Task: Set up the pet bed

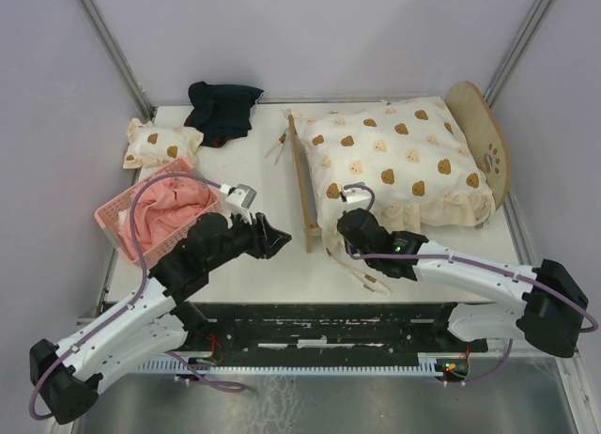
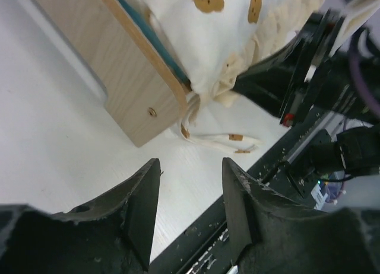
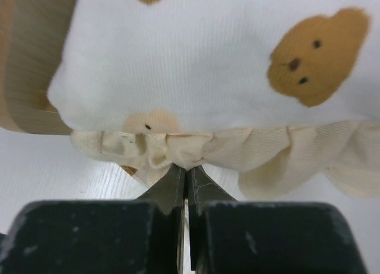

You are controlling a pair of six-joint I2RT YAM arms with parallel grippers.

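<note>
The pet bed stands at the back right of the table, its arched headboard (image 1: 484, 141) with a paw print at the far right and its low footboard (image 1: 305, 185) towards the middle. A cream bear-print quilt (image 1: 399, 157) covers its top. My right gripper (image 1: 350, 229) is shut on the quilt's ruffled hem (image 3: 190, 150) at the near left corner, the fingertips pinching the fabric. In the left wrist view the footboard (image 2: 122, 69), a blue mattress edge (image 2: 155, 40) and loose quilt ties (image 2: 221, 140) show. My left gripper (image 2: 191, 167) hangs open over the bare tabletop, left of the footboard, holding nothing.
A pink basket (image 1: 120, 229) with pink cloth (image 1: 178, 199) sits at the left, beside my left arm. A small bear-print pillow (image 1: 160, 143) and a dark cloth (image 1: 223, 110) lie at the back left. The black rail (image 1: 319, 326) runs along the table's near edge.
</note>
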